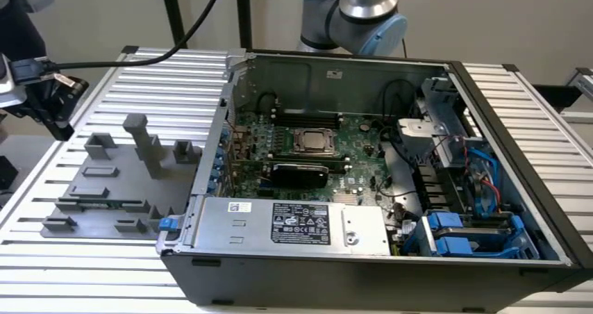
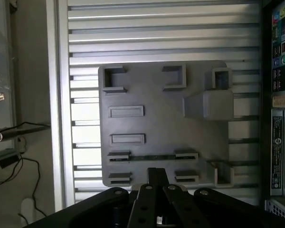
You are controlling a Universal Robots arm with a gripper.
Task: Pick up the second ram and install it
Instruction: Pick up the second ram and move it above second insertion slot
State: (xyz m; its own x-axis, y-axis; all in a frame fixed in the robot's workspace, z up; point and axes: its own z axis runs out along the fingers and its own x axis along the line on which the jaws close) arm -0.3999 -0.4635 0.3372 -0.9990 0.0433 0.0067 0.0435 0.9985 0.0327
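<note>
On the slatted desk [image 1: 111,272], near its front edge, a grey fixture tray [image 1: 107,189] is seen between the desk's edge at the exterior view's left and the open computer case [image 1: 371,272]. The second ram [image 2: 152,157] is held on edge in the tray's clips, at the end of the tray nearest the desk's front edge. The end effector [image 2: 156,178] is held high above the tray, well apart from the ram, and nothing is seen in it. It is clenched.

The pick-up is judged not yet begun. A good grasp is judged to call for alignment across the stick's thin faces, at its bare middle between the clips, and a straight lift. Room is limited by the tray's tall post [image 1: 139,144] and by the case wall just beside the tray. More open desk is found toward the far edge.
</note>
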